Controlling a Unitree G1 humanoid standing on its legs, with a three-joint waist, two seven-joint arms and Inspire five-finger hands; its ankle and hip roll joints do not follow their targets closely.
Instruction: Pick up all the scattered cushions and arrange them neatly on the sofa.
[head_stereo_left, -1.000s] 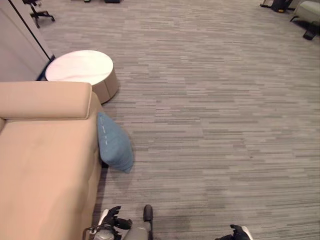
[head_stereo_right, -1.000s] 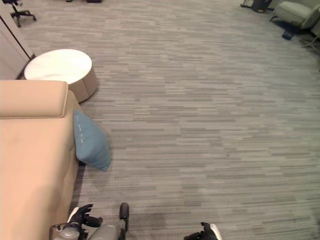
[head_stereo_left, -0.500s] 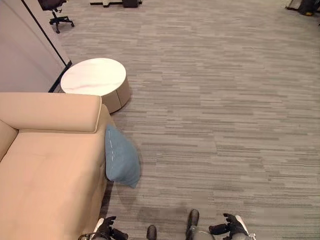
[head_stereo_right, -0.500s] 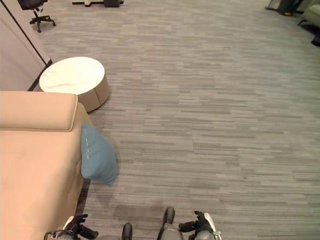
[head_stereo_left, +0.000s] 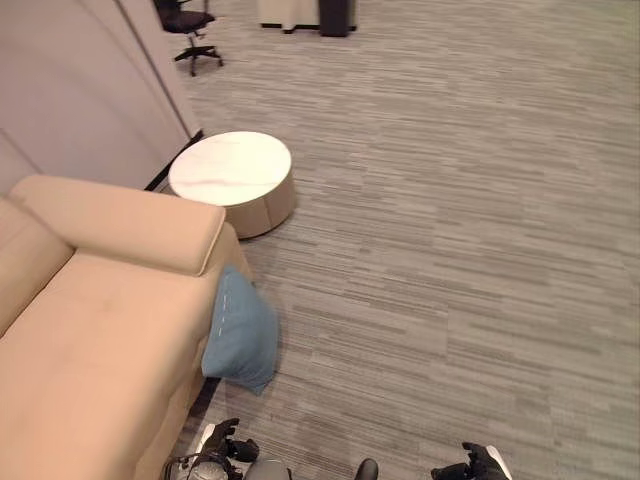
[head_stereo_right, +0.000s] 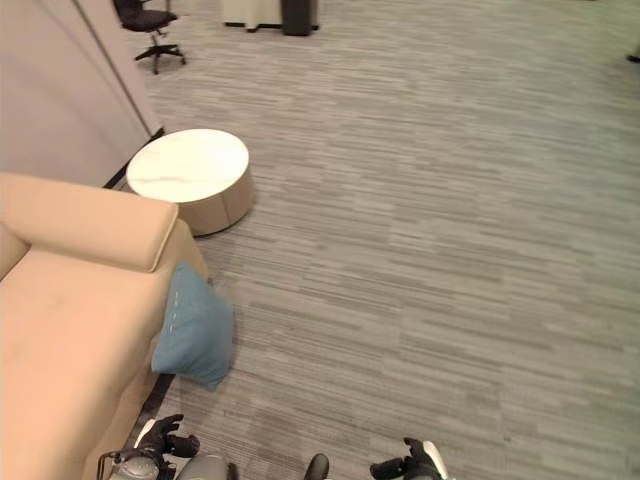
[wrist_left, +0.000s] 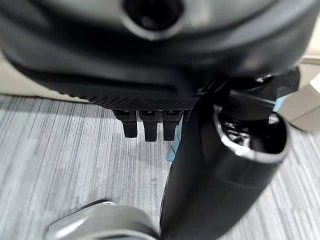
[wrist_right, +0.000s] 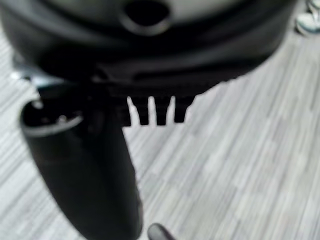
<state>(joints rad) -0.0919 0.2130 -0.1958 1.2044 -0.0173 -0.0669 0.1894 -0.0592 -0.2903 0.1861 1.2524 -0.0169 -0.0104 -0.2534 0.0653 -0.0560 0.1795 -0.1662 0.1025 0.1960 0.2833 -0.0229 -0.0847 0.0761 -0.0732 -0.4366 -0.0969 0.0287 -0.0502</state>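
Observation:
A blue cushion (head_stereo_left: 240, 340) lies on the grey carpet, leaning against the front of the beige sofa (head_stereo_left: 90, 360) near its armrest. A sliver of that blue also shows past my left thumb in the left wrist view, cushion (wrist_left: 278, 103). My left hand (head_stereo_left: 226, 450) hangs low near the sofa's front corner, short of the cushion, fingers relaxed and holding nothing. My right hand (head_stereo_left: 482, 464) hangs low over bare carpet to the right, also empty with relaxed fingers. The sofa seat has no cushion on the part I see.
A round white-topped low table (head_stereo_left: 232, 176) stands just beyond the sofa's armrest. A grey wall panel (head_stereo_left: 90, 90) runs behind the sofa, with a black office chair (head_stereo_left: 186, 22) at its far end. Open carpet (head_stereo_left: 450, 250) stretches to the right.
The whole picture has swung, so the camera moved; sofa, table and cushion keep their places relative to each other. Both hands stay low at the bottom edge, empty.

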